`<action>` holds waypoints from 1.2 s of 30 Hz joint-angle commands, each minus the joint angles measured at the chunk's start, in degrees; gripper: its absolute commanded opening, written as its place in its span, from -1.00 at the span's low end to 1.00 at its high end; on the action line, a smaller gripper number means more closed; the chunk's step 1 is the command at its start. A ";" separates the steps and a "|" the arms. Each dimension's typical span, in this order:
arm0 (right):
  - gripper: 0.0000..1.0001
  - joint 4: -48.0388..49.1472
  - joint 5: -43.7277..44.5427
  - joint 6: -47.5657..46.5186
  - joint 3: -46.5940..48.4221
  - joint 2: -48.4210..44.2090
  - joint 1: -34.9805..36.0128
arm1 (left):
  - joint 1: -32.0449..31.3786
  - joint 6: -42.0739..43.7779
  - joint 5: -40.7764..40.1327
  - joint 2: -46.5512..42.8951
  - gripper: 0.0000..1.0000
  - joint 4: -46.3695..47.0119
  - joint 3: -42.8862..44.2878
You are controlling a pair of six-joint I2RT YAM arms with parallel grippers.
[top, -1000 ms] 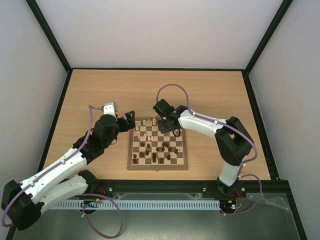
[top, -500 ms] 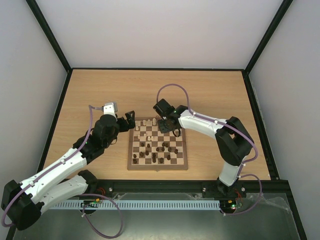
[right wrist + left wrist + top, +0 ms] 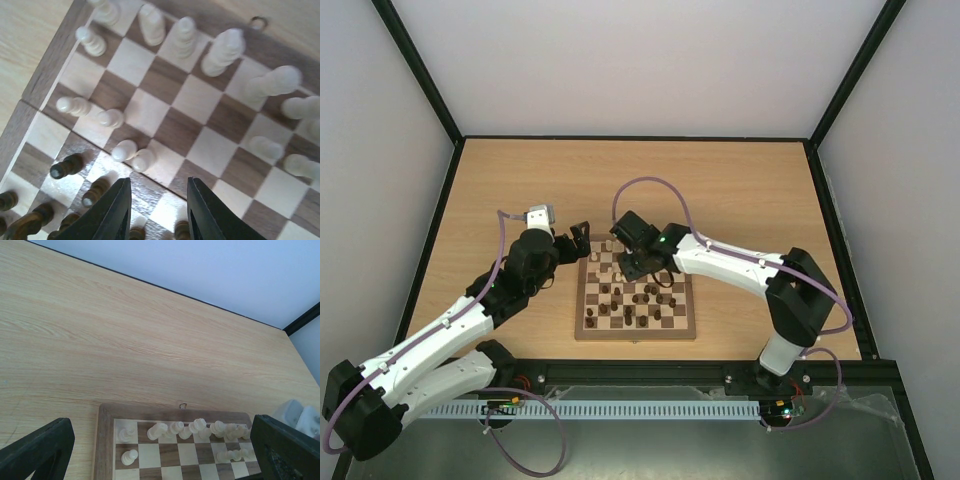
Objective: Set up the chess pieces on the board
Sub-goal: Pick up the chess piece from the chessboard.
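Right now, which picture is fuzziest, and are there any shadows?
Right wrist view: fuzziest; the tall pale pieces at the far edge look smeared, and the dark pieces drop soft shadows on the board. Left wrist view: table grain crisp. Top view: even light, everything tiny.

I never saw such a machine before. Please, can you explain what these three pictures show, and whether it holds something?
These are two robot arms at a wooden table, each with a two-finger gripper. One picture looks down from above; the other two come from cameras on the wrists. On the table lies a chess board, pale pieces mostly along its far side, dark pieces nearer. The left gripper is open beside the board; the right gripper hovers open over it. Neither holds anything.
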 commanded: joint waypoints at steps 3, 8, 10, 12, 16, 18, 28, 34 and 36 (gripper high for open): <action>-0.41 -2.58 -2.17 -0.03 1.78 3.93 2.72 | 0.25 0.26 -1.10 -0.69 0.99 1.15 -0.33; -0.43 -2.36 -1.91 0.16 2.26 5.49 3.13 | 0.25 0.32 -1.08 -0.76 0.99 1.11 -0.36; -0.43 -2.46 -1.35 0.17 2.72 6.18 3.14 | 0.25 0.32 -1.07 -0.80 0.99 1.07 -0.33; -0.43 -2.56 -1.12 0.10 3.16 6.86 3.13 | 0.25 0.32 -1.06 -0.91 0.99 1.05 -0.31; -0.43 -2.44 -0.69 0.02 3.83 8.08 3.12 | 0.25 0.30 -1.11 -0.96 0.99 1.04 -0.25; -0.44 -2.68 -0.14 -0.01 4.29 8.70 3.12 | 0.25 0.34 -1.19 -1.08 0.99 0.98 -0.31; -0.56 -3.46 0.91 -0.03 5.00 9.85 3.04 | 0.25 0.28 -1.02 -1.21 0.99 0.95 -0.29; -0.57 -3.60 0.83 0.04 5.02 10.13 2.92 | 0.25 0.31 -0.92 -1.11 0.99 1.02 -0.25; -0.57 -3.68 0.90 -0.09 4.97 10.32 2.94 | 0.25 0.31 -0.83 -1.10 0.99 1.09 -0.36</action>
